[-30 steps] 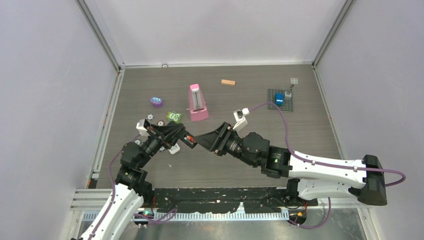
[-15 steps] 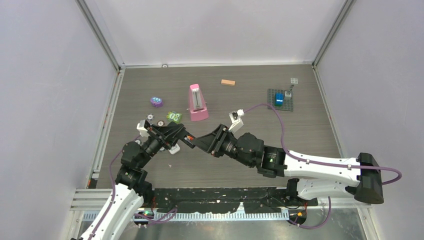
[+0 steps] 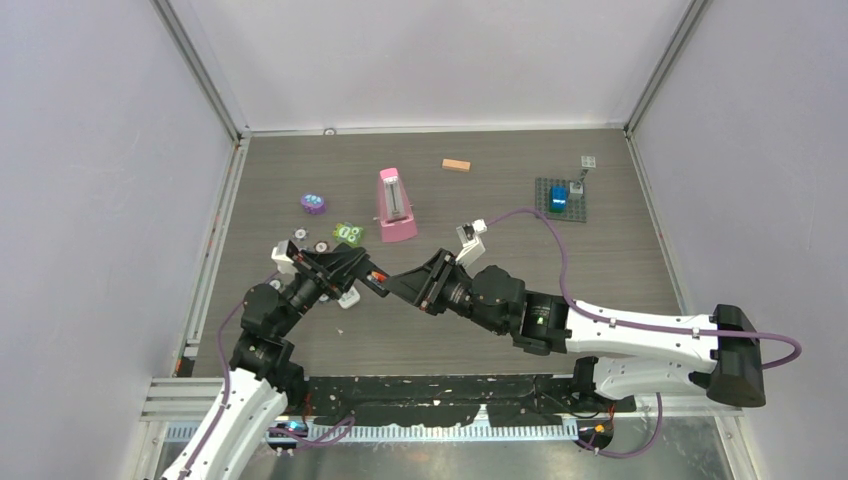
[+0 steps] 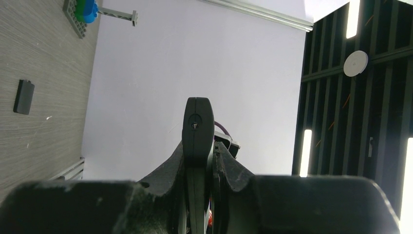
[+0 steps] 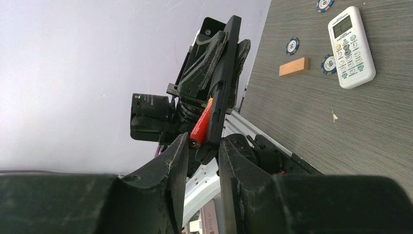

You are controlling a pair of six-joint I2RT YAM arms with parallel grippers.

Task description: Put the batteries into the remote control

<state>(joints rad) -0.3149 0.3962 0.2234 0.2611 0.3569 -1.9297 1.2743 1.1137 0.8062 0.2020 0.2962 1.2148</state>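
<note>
My left gripper (image 3: pixel 362 274) is shut on a slim black remote control (image 4: pixel 197 122) and holds it edge-on above the table. In the right wrist view a red battery (image 5: pixel 201 123) lies along the remote control (image 5: pixel 225 83), in its open back. My right gripper (image 5: pixel 203 144) meets it end-on, with its jaws a narrow gap apart. One fingertip (image 5: pixel 181 144) is at the battery's lower end and the other is beside the remote's lower edge. Seen from above, the right gripper (image 3: pixel 393 283) is tip to tip with the left one. No other batteries show.
A white remote (image 5: pixel 351 46), poker chips (image 5: pixel 292 46) and a tan block (image 5: pixel 293 67) lie on the table. Farther back are a pink wedge-shaped object (image 3: pixel 396 205), a purple item (image 3: pixel 313 204) and a grey baseplate (image 3: pixel 545 210). A small black flat piece (image 4: pixel 23 96) lies on the table.
My right arm has barely moved, its fingertips still at the held remote, and its jaws have narrowed. The left arm has stayed still with the remote.
</note>
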